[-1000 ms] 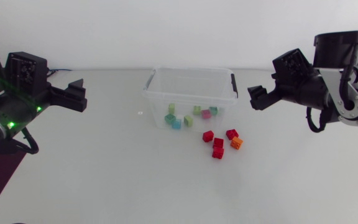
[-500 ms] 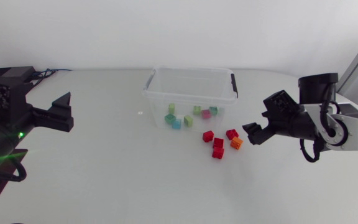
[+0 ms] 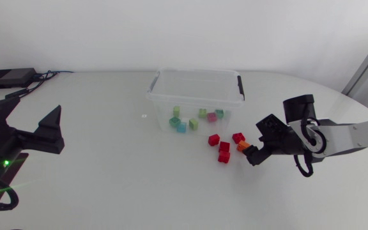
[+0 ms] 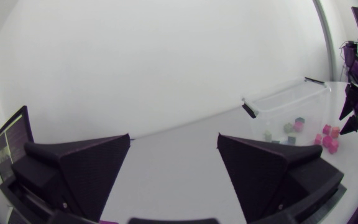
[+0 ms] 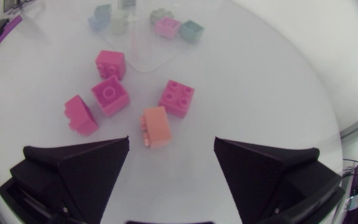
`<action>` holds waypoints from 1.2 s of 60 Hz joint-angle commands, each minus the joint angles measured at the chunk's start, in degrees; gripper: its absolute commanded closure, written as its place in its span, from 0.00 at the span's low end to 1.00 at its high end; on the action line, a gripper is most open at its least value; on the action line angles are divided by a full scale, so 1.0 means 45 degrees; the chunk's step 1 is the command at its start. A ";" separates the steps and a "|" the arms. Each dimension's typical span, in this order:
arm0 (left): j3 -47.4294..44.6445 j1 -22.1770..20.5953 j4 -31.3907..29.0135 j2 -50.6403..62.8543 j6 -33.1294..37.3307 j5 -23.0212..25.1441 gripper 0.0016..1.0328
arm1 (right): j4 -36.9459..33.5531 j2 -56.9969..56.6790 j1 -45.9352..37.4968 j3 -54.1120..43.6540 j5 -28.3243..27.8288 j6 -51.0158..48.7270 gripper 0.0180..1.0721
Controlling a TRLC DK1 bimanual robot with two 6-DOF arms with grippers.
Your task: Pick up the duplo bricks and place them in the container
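Observation:
Three red bricks [image 3: 223, 147] cluster on the table in front of the clear plastic container [image 3: 197, 82], with a fourth red brick [image 3: 238, 137] and an orange brick [image 3: 243, 147] beside them. Several pastel bricks [image 3: 193, 124] lie inside the container. My right gripper [image 3: 253, 154] hangs low just right of the orange brick, open and empty. In the right wrist view the orange brick [image 5: 156, 126] lies just ahead of the open right gripper [image 5: 171, 139], with the red bricks [image 5: 110, 95] beyond. My left gripper [image 3: 36, 121] is far left, open and empty. In the left wrist view the left gripper [image 4: 174, 136] faces the blank wall, with the container [image 4: 284, 102] off to the right.
A small black box [image 3: 8, 78] with cables sits at the table's far left corner. The container has black handle clips [image 3: 240, 86] on its sides. Bare table stretches between the left gripper and the container, and in front of the bricks.
My right arm has come down and leftward, bringing its gripper close to the orange brick. My left arm has drawn back to the left and lower. No brick has moved.

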 commanded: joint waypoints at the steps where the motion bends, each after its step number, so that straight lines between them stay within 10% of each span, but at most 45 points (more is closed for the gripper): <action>1: -0.0478 0.0120 -0.0107 -0.0605 -0.0231 0.0068 0.05 | 0.0144 0.0360 0.0249 0.0037 -0.0126 -0.0101 0.09; 12: -0.1025 0.0120 -0.0517 -0.1953 -0.0211 0.0087 0.05 | 0.0515 0.1356 0.0503 0.0251 -0.0165 -0.0179 0.22; 19: -0.1415 0.0140 -0.0712 -0.2734 -0.0113 0.0087 0.05 | 0.1004 0.1551 0.0503 0.0173 -0.0165 -0.0257 0.62; 72: -0.2958 0.0472 -0.2060 -0.6211 0.0433 0.0068 0.05 | -0.4680 -0.6847 0.1616 0.2517 -0.0282 0.1286 0.67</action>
